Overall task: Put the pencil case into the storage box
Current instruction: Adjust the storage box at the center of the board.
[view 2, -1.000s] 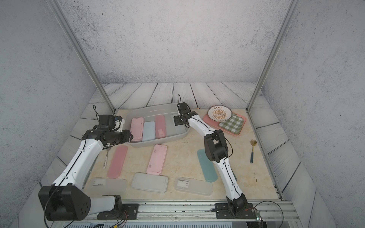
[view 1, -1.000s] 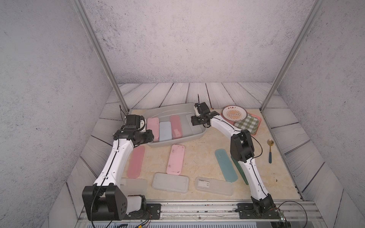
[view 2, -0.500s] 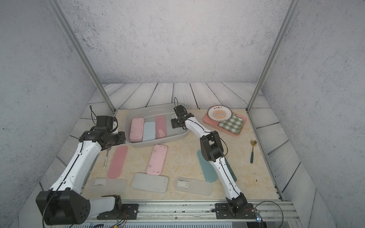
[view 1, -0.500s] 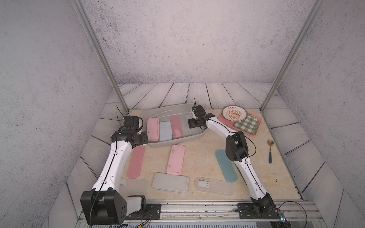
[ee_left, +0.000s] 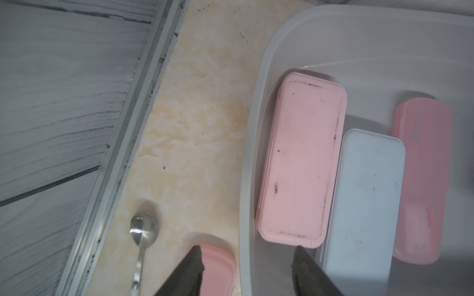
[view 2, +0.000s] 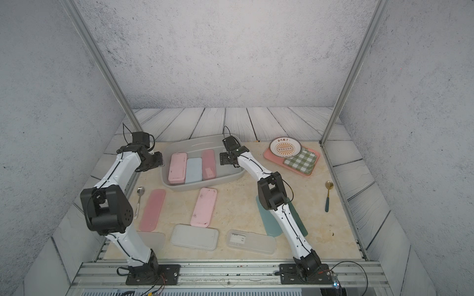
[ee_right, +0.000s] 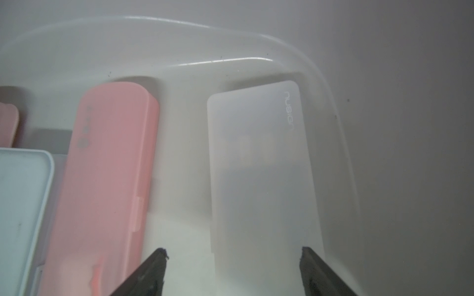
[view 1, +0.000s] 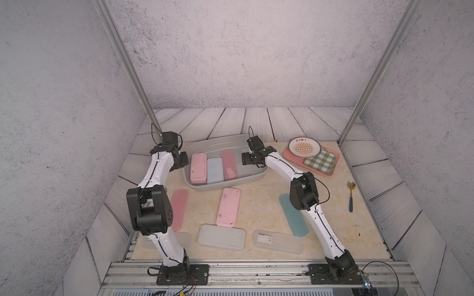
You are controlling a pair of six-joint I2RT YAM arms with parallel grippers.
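In both top views the right gripper point(view 1: 247, 161) hangs over the right end of the storage box point(view 1: 205, 188). Left wrist view: the left gripper point(ee_left: 247, 258) is open, empty, above the box rim. Right wrist view: the frosted pencil case point(ee_right: 261, 166) lies inside the box, below wide-open jaws.

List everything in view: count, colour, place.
storage box: 1, grey, back centre
cases in box: 4, two pink, pale blue, frosted white
cases on table: at least 6, two pink, three whitish, teal, before box
tray: 1, pink, back right
plate: 1, white and orange, on tray
cloth: 1, green checked, on tray
spoons: 2, silver at left, gold with teal handle at right
left gripper: 1, black, open, at box's left rim
right gripper: 1, black, open, over frosted case
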